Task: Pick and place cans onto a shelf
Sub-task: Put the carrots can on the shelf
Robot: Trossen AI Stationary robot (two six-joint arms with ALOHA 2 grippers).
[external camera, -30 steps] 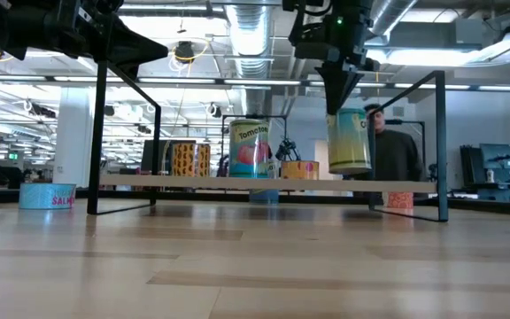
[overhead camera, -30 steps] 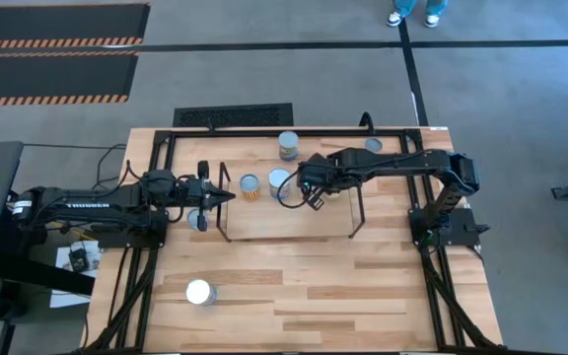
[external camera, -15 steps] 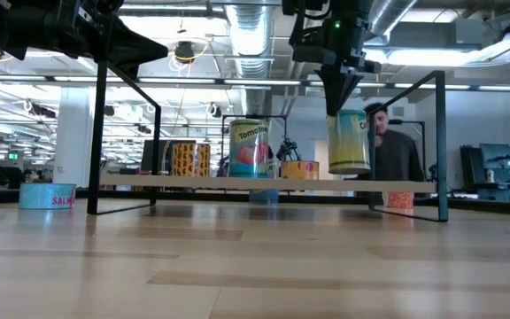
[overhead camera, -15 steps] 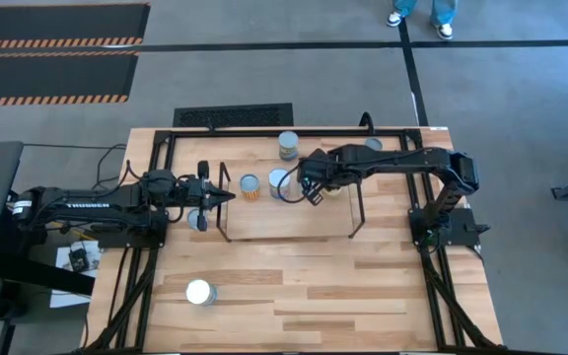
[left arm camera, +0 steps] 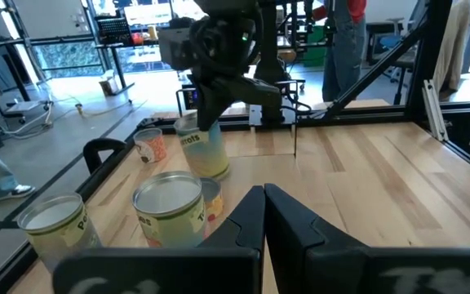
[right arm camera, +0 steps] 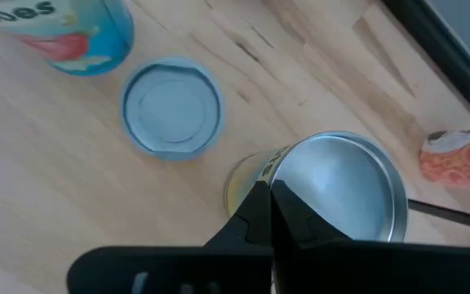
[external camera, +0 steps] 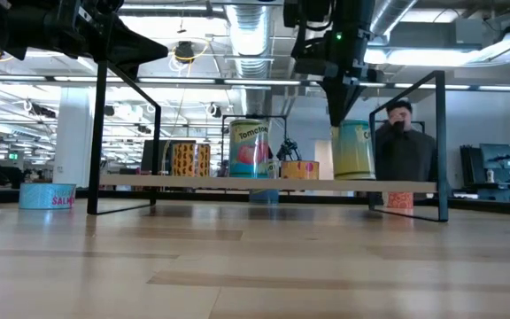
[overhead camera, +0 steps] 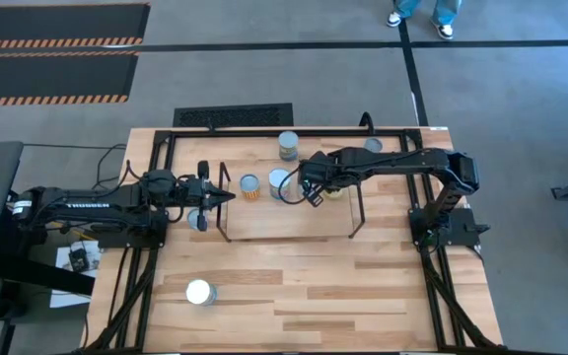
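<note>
Right gripper (external camera: 341, 113): closed, fingers pressed together, tips pointing down at the top of the yellow-green can (external camera: 354, 151). In the right wrist view the closed fingertips lie over the rim of that can's silvery lid (right arm camera: 345, 196). Whether the tips touch the lid or the can is actually held cannot be told from the low view.

Yellow-green can: upright on the shelf (external camera: 193, 183), long axis vertical, lid facing up, base level with the shelf board. It stands toward the shelf's right-arm end, near the black wire upright (external camera: 440, 146).

Other cans on the shelf, all upright with the long axis vertical: a tomato-labelled can (external camera: 250, 149) beside the yellow-green one, and an orange patterned can (external camera: 183, 159) further along. A low orange tin (external camera: 299, 169) sits between the tomato can and the yellow-green can in the low view; its depth on the shelf cannot be told.

Off the shelf: one can with a white top (overhead camera: 200, 292) stands upright on the table (overhead camera: 363, 296), well apart from the shelf, on the near left side. A low blue tin (external camera: 48, 195) rests flat on the table beyond the shelf's left end.

Left gripper (overhead camera: 227, 198): closed, empty, held level above the table at the shelf's left end, pointing toward the shelf.

A person (external camera: 403, 151) stands in the room behind the table.
</note>
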